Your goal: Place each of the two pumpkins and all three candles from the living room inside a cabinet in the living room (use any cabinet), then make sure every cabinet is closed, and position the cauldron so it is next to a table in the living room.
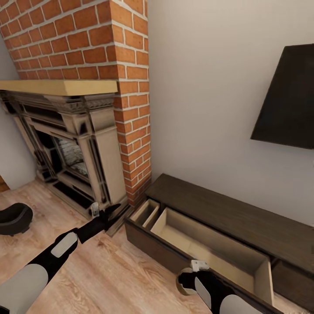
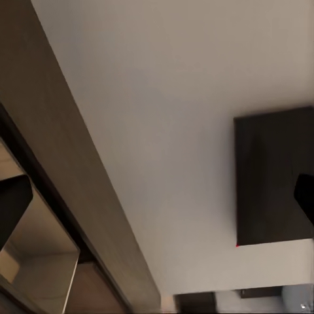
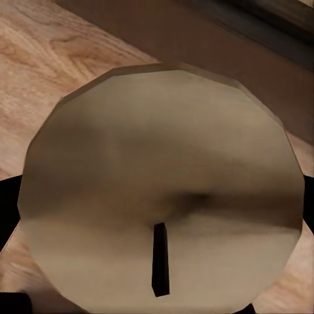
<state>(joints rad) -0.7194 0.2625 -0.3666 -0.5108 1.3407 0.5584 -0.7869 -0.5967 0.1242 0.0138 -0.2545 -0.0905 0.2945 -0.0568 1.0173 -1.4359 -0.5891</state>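
A candle [image 3: 163,196], wick end facing the right wrist camera, sits gripped in the right pincer [image 1: 188,279] at the lower centre of the head view, just before the cabinet [image 1: 226,209] and its open drawer [image 1: 209,244]. The left pincer [image 1: 109,213] hangs near the fireplace [image 1: 74,144]; I cannot tell whether it is open. The cauldron [image 1: 15,218] sits on the floor at the left edge, and no writing is legible.

The cauldron [image 1: 15,218] is cut off at the head view's left edge.
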